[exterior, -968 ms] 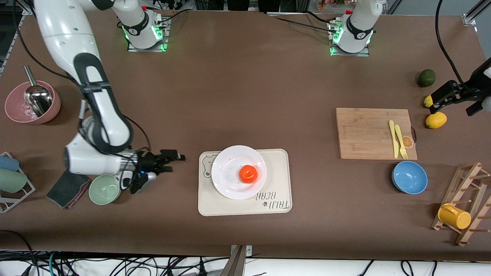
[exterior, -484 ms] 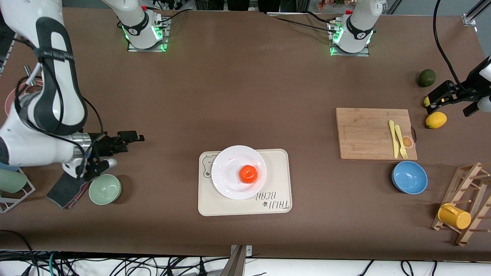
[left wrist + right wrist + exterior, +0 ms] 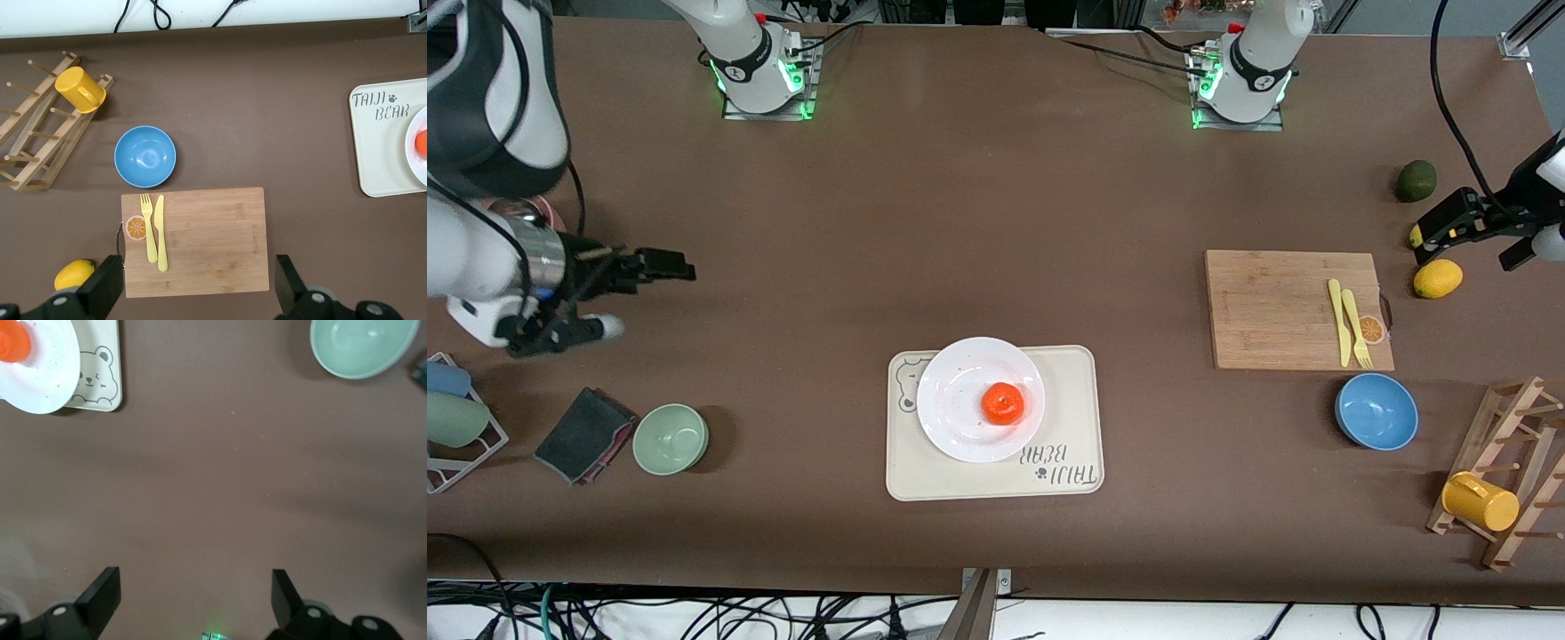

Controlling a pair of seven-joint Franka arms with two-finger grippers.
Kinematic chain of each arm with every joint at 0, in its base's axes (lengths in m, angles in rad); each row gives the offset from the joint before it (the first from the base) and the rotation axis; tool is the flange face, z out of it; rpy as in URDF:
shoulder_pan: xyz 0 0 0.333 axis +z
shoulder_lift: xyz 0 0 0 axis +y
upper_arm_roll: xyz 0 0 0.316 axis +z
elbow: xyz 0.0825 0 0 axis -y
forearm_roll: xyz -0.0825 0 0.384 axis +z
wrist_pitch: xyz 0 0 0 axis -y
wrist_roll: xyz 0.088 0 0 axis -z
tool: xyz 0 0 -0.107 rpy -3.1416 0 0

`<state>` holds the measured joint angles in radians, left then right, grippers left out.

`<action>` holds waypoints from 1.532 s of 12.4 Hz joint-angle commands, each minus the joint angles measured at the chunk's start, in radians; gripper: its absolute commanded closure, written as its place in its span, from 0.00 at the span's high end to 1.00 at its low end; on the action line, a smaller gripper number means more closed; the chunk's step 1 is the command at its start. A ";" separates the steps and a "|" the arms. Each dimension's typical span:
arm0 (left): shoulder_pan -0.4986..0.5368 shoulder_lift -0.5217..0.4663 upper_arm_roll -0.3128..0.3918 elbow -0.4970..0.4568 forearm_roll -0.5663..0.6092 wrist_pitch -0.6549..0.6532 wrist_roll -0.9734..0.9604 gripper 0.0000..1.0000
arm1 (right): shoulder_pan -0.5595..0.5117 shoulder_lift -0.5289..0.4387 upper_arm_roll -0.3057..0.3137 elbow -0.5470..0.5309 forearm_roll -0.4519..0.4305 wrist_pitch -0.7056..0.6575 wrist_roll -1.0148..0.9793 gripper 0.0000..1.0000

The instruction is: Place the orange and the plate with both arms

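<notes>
The right gripper (image 3: 636, 293) hangs over bare table at the right arm's end, jaws spread and empty. Near it, the green bowl (image 3: 671, 438) holds nothing. The orange (image 3: 1003, 403) sits on the plate (image 3: 960, 391), which rests on the tray (image 3: 1067, 418). The blue bowl (image 3: 1376, 411) is empty. The left gripper (image 3: 1480, 233) hangs over the lemons (image 3: 1438, 278), jaws spread and empty.
</notes>
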<state>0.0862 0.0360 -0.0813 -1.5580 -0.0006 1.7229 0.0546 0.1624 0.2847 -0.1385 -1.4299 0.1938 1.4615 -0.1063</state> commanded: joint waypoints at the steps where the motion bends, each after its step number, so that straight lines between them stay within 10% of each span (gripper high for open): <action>1: -0.002 0.002 0.002 0.012 0.008 -0.008 0.021 1.00 | 0.005 -0.148 0.011 -0.101 -0.120 -0.015 0.079 1.00; 4: -0.002 0.002 0.002 0.012 0.010 -0.012 0.019 1.00 | -0.032 -0.298 0.008 -0.211 -0.180 0.034 0.063 1.00; 19: -0.005 0.005 0.002 0.021 0.008 -0.012 0.021 1.00 | -0.098 -0.369 0.051 -0.256 -0.182 0.105 0.096 1.00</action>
<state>0.0859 0.0369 -0.0814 -1.5578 -0.0006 1.7218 0.0557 0.0702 -0.0508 -0.0890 -1.6597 0.0226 1.5516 -0.0262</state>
